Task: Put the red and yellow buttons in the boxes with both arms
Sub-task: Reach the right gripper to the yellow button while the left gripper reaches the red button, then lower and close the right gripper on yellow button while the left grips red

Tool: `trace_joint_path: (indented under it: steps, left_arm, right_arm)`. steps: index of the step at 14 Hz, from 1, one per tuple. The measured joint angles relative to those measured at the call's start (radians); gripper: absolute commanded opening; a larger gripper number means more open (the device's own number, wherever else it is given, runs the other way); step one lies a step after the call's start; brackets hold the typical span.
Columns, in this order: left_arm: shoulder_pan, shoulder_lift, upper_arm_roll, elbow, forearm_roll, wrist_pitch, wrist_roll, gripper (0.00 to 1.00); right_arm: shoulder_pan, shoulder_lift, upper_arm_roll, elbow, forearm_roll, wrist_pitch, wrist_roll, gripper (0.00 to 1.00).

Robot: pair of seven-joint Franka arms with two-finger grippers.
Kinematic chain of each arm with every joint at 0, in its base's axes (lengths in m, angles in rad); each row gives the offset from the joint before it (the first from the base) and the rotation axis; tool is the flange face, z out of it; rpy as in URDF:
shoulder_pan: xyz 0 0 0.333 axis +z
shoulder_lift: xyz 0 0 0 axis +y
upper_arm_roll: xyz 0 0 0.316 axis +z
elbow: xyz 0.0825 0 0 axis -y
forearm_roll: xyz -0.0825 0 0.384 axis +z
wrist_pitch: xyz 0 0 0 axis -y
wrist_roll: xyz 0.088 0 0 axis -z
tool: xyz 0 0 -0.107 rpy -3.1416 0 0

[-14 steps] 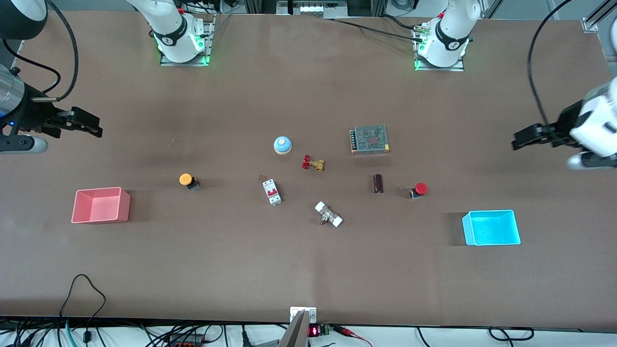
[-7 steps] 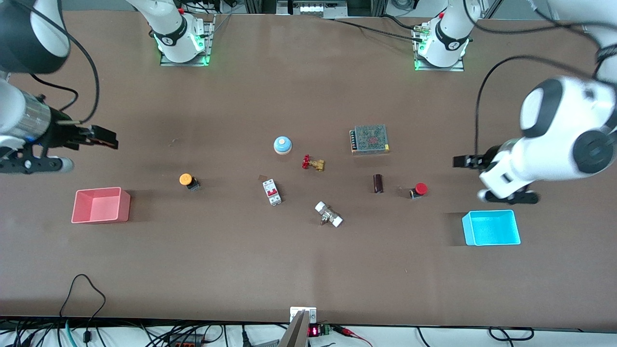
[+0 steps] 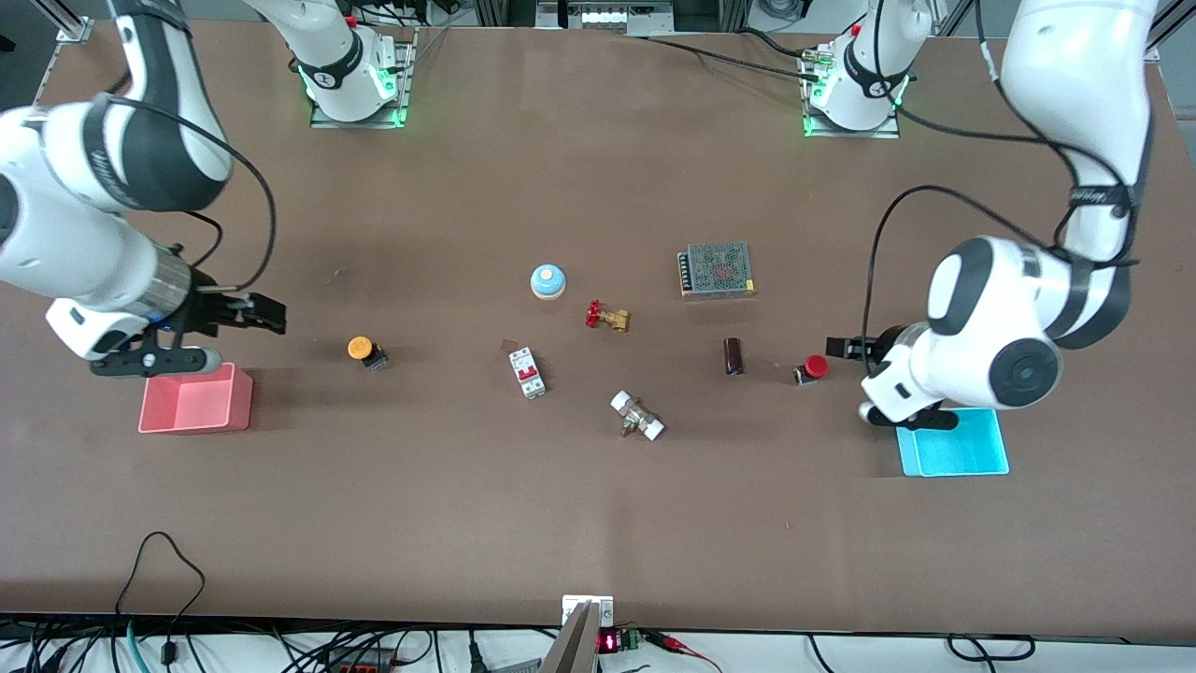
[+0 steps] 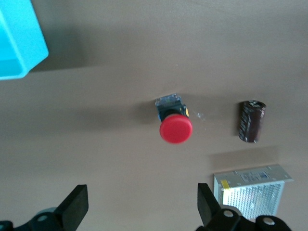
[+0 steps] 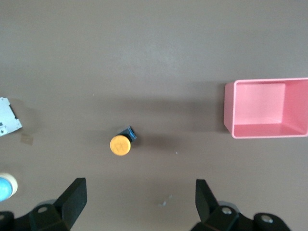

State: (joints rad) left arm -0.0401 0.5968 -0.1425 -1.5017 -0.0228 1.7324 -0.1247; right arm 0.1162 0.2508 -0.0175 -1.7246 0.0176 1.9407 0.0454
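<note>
The red button [image 3: 813,367] stands upright on the table beside the cyan box [image 3: 962,451]. It also shows in the left wrist view [image 4: 175,127], with the cyan box [image 4: 19,43] at the corner. My left gripper [image 3: 846,348] [image 4: 142,204] is open and empty, over the table between the red button and the cyan box. The yellow button [image 3: 361,350] [image 5: 120,144] stands beside the pink box [image 3: 196,402] [image 5: 267,108]. My right gripper [image 3: 266,316] [image 5: 139,192] is open and empty, over the table between the pink box and the yellow button.
In the middle of the table lie a blue-domed button [image 3: 548,280], a brass valve with a red handwheel [image 3: 607,317], a white circuit breaker [image 3: 527,372], a white-ended fitting [image 3: 637,416], a dark capacitor [image 3: 733,356] and a meshed power supply [image 3: 717,270].
Both arms have swung in from the table's ends. The left gripper has come close to the red button, the right gripper toward the yellow button. Nothing on the table has moved.
</note>
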Motion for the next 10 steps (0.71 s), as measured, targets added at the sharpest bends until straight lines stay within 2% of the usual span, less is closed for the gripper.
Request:
trace_joint_path:
  steps: [3,6,10]
  left_arm:
    - [-0.053,0.026,0.052,0.015,-0.012,0.051,0.004,1.00]
    - [-0.055,0.042,0.057,0.014,-0.109,0.085,0.010,1.00]
    - [-0.056,0.075,0.065,-0.034,-0.131,0.197,0.009,1.00]
  right_arm:
    - [0.006,-0.008,0.000,-0.078,0.000,0.094,0.015,1.00]
    - [0.028,-0.010,0.000,-0.175,0.000,0.244,0.053,1.00]
    - [0.092,0.010,0.003,-0.236,-0.002,0.334,0.146,1.00]
